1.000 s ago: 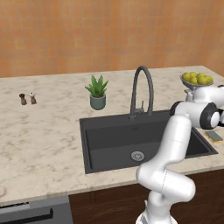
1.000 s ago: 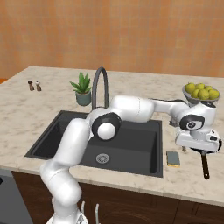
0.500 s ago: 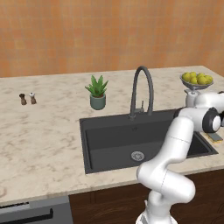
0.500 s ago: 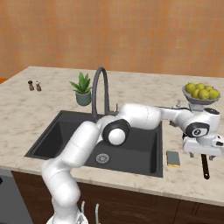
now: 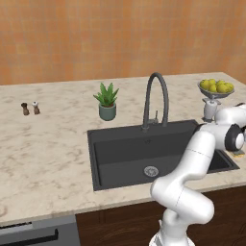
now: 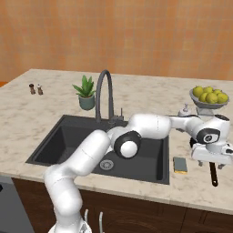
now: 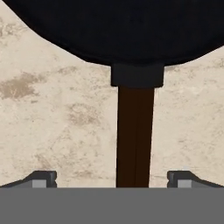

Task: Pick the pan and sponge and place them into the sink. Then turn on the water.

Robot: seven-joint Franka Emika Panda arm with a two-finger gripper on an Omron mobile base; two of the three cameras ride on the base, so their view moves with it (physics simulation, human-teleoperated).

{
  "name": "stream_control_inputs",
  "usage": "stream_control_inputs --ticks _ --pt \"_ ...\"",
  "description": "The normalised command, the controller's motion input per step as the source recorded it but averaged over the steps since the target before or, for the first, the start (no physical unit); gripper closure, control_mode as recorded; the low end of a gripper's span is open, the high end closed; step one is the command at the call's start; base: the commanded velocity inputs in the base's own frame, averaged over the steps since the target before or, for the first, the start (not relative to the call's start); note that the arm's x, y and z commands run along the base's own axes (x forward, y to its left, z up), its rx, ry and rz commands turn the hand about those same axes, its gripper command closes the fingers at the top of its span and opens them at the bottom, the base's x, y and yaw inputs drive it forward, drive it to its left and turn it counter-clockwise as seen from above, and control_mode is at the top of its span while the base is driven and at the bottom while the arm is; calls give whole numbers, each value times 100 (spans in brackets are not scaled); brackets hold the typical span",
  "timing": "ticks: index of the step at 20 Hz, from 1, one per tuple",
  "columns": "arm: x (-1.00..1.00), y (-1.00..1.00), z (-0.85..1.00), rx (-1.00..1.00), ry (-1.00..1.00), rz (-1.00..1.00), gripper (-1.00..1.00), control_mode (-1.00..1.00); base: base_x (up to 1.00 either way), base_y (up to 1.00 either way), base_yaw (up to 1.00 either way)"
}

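Gripper open over the pan handle

Gripper (image 7: 112,179) hovers with fingers spread wide, one on each side of the dark handle of the pan (image 7: 122,30) — nothing is held. The pan lies on the marble surface (image 6: 41,109) right of the sink (image 6: 68,141). The sponge (image 6: 180,164) rests between sink edge and pan handle — beside a bowl of yellow fruit (image 6: 210,95).

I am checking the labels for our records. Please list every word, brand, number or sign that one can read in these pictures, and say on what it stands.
None: no readable text on the pan, sponge, sink, faucet, fruit bowl or the two small shakers.
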Motion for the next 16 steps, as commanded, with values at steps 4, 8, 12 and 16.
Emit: stream_control_inputs --ticks 4,8,12,16 --pt "12 -3 -20 0 4 0 -100 -100 0 0 0" --pt "16 -8 -17 2 3 0 -100 -100 0 0 0" --pt "14 -14 -14 3 2 0 -100 -100 0 0 0" --pt "4 -13 0 3 1 0 100 -100 0 0 0"
